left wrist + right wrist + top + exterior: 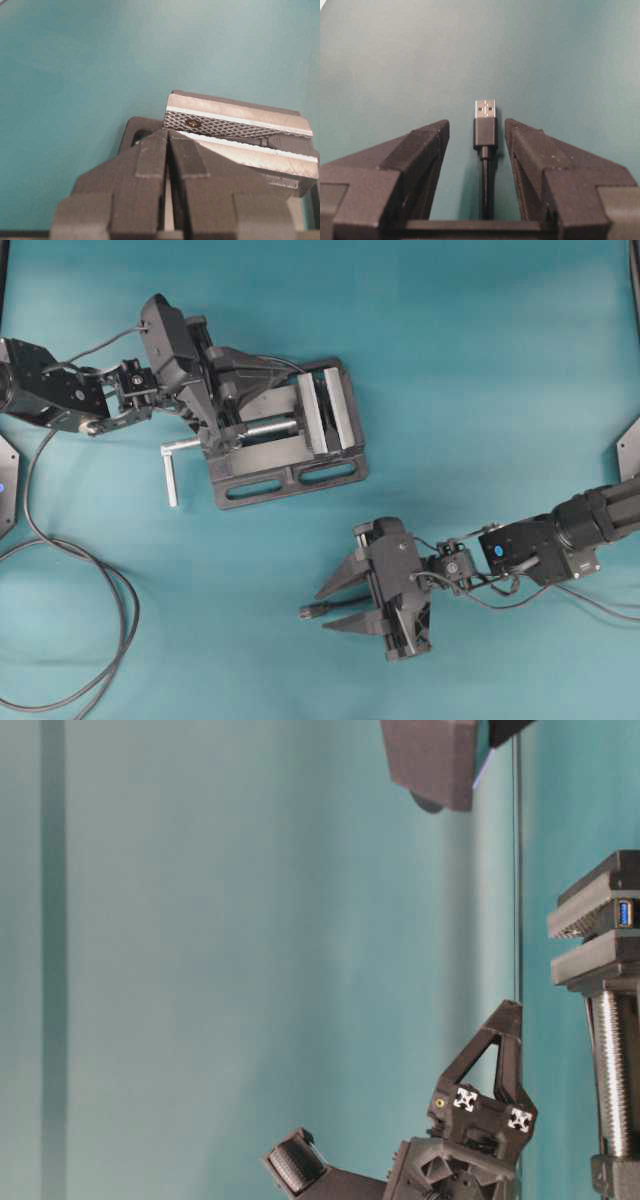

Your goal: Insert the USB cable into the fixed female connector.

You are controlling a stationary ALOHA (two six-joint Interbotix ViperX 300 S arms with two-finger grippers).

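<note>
Plain teal worktop [480, 360]. A grey metal vise [285, 440] sits left of centre toward the far edge, the USB cable [318, 611] plug lies nearer the front edge, and a thicker black cable [95, 580] loops at the front-left corner.

Two black robot grippers [335, 602] [215, 425], one grey metal vise [330, 415], one black USB plug with a metal tip [485, 125], one looped dark cable [100, 590].

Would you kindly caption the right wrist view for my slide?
Open right end effector straddling the USB cable plug, lying untouched on the teal table.
</note>
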